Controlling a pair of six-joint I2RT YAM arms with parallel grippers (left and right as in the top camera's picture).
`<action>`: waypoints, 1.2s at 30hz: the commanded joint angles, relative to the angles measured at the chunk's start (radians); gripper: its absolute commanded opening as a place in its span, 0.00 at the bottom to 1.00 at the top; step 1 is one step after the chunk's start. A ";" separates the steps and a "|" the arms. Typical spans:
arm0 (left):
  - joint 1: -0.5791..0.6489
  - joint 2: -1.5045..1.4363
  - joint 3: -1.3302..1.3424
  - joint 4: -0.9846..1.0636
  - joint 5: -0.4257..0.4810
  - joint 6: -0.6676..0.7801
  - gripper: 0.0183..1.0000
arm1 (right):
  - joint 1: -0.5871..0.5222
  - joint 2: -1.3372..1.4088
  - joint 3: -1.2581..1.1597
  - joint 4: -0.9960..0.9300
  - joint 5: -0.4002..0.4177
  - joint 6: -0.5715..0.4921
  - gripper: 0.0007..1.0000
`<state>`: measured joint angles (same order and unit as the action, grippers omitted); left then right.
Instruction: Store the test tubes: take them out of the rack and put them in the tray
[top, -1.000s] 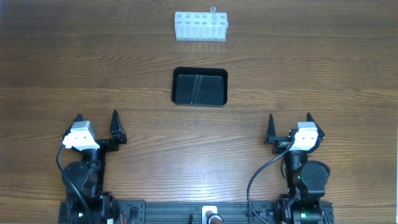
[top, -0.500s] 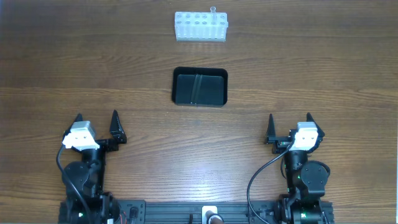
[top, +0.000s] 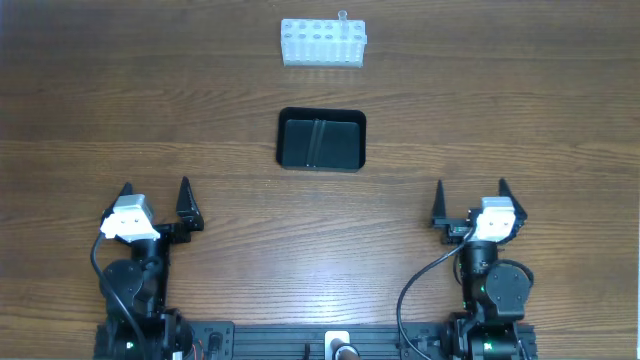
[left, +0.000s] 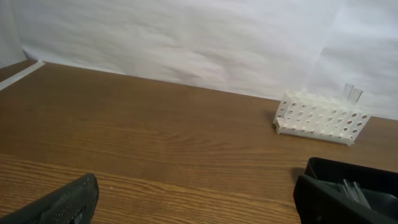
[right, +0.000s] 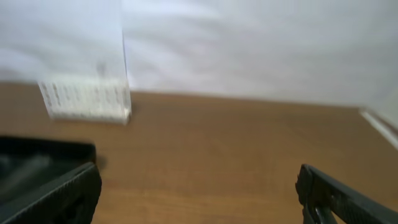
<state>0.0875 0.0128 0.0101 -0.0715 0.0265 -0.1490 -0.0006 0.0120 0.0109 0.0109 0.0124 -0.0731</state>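
Slightly upward the right gripper (top: 470, 186) has shifted; the left gripper (top: 156, 186) sits as before; both are near the bases, fingers apart, holding nothing. Top view: rack (top: 322, 43) at far centre, one tube (top: 343, 17) upright at its far edge, right of the middle; tray (top: 345, 142) nearer, with tubes (top: 318, 140) lying in its middle, count unclear. Left wrist view: tray (left: 373, 177) cut off by the edge and a finger. Right wrist view: rack (right: 85, 99) blurred; tray (right: 43, 152) partly behind a finger.
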 joint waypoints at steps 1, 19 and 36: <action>0.006 -0.010 -0.004 -0.005 0.000 0.019 1.00 | -0.003 -0.007 0.066 0.026 -0.033 0.121 0.99; 0.006 -0.010 -0.004 -0.005 -0.001 0.018 1.00 | -0.002 0.787 1.418 -0.850 0.348 0.000 0.99; 0.006 -0.010 -0.004 -0.005 0.000 0.019 1.00 | 0.002 1.292 1.730 -0.945 0.234 0.156 0.99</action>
<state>0.0875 0.0109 0.0101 -0.0719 0.0265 -0.1486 -0.0006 1.2369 1.7229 -0.9424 0.2485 -0.0101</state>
